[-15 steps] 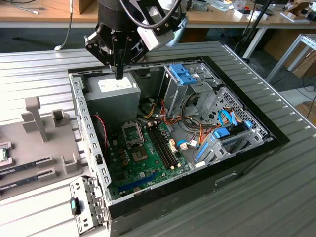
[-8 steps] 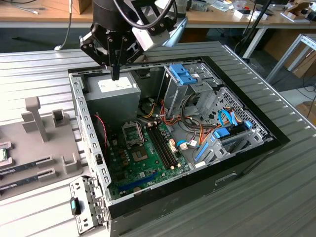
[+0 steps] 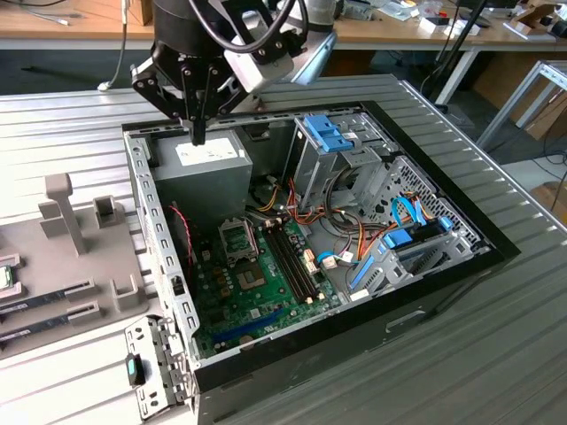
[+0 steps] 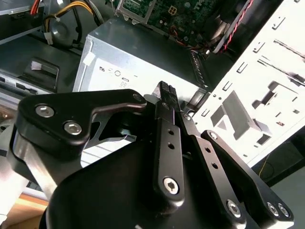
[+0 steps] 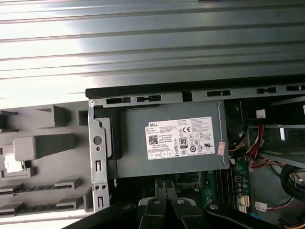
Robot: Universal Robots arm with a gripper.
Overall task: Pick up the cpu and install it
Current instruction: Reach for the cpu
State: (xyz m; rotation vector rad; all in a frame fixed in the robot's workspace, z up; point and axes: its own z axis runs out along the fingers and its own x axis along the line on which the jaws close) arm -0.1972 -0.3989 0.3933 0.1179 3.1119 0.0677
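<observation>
I saw my gripper (image 3: 198, 135) hang over the power supply box (image 3: 204, 177) with its fingers pressed together on nothing, while the cpu (image 3: 4, 278) lay flat in the grey tray (image 3: 40, 261), well apart, probably so it would be easy to grab.

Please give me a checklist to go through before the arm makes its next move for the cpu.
1. Gripper carries nothing: ok.
2. Jaws open for a grasp: not ok, they are shut.
3. Gripper over the cpu: not ok, it hangs above the power supply.
4. cpu lies uncovered in the grey fixture: ok.
5. Motherboard socket empty and open: ok.
</observation>
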